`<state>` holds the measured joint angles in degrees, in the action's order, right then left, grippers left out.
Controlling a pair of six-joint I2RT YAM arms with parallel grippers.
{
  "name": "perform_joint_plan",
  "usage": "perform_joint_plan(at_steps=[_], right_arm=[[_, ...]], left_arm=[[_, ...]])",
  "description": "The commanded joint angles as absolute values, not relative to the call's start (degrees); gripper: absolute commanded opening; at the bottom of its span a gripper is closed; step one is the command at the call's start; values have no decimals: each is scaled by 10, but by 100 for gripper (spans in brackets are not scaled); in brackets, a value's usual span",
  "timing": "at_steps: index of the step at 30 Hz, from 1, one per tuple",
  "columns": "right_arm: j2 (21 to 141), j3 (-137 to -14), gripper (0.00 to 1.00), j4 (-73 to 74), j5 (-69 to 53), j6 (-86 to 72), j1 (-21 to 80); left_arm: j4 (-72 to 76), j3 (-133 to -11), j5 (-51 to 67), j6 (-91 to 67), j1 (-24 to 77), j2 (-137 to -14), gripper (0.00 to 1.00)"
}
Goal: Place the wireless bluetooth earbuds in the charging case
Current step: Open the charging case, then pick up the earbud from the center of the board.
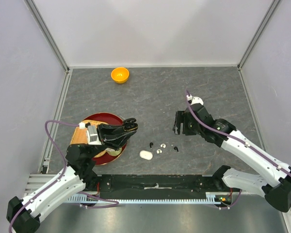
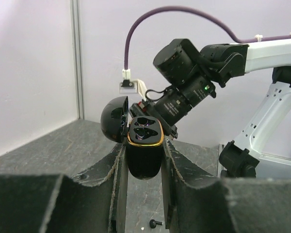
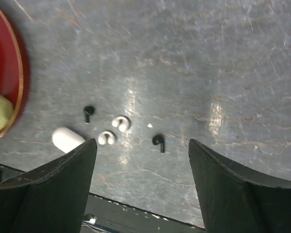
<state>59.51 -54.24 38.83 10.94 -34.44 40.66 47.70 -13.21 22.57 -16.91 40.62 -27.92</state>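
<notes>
Left tool clamping open black case, right tool wide near earbuds

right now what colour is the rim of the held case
Gold, on a black case; best in the left wrist view.

top cam sits high over the near side, looking down on the whole table from far off. left wrist cam looks abt level out through the left gripper, v close on the black case in it, facing across at the right arm & the wall behind. right wrist cam looks straight down through the right gripper at the earbuds & white case, the same patch the top view shows by the near edge
</notes>
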Motion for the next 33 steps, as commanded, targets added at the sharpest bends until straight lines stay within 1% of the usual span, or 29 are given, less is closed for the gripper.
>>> perform_joint_plan(at_steps=[1,7,8,10,11,12,14,19,26,33], right_arm=[[618,-528,82,405,127,-318,407],[663,-508,79,395,116,-330,407],[669,-505,75,391,114,-331,407],[672,-492,72,380,107,-333,408],[676,-489,66,374,103,-333,407],[678,-481,63,367,98,-332,408],[700,-472,59,360,79,-330,409],[730,-468,58,346,74,-330,420],[786,-474,55,340,105,-339,460],[818,-479,51,333,126,-341,474]], left_arm=[[461,-152,225,-150,408,-271,2],[453,-155,221,-150,407,-258,2],[449,-156,222,-149,408,-257,2],[440,-156,221,-147,408,-250,2],[438,-156,219,-147,408,-247,2],[435,-156,218,-147,408,-245,2],[428,-154,214,-148,408,-234,2],[420,-155,210,-146,408,-229,2],[415,-159,212,-146,407,-230,2],[408,-162,211,-145,408,-227,2]])
